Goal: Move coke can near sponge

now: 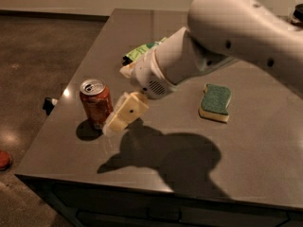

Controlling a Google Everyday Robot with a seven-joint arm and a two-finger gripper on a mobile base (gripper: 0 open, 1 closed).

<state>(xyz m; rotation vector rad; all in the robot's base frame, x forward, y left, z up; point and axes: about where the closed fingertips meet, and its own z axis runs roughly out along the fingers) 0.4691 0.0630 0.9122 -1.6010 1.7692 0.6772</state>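
Note:
The coke can [96, 101], red-orange with a silver top, stands upright near the left edge of the grey table [246, 169]. My gripper [115, 98] is right beside the can on its right, low over the table. It is open: one pale finger [126, 112] reaches the can's front side, the other shows behind near the can's far side. The can is not lifted. The sponge [216, 102], green top over a yellow base, lies flat to the right, well apart from the can, in full view.
A green snack bag [142, 51] lies behind the gripper, mostly hidden by my arm. The table's left edge is close to the can. A small black object [47, 105] and a red object [4, 159] lie on the floor to the left.

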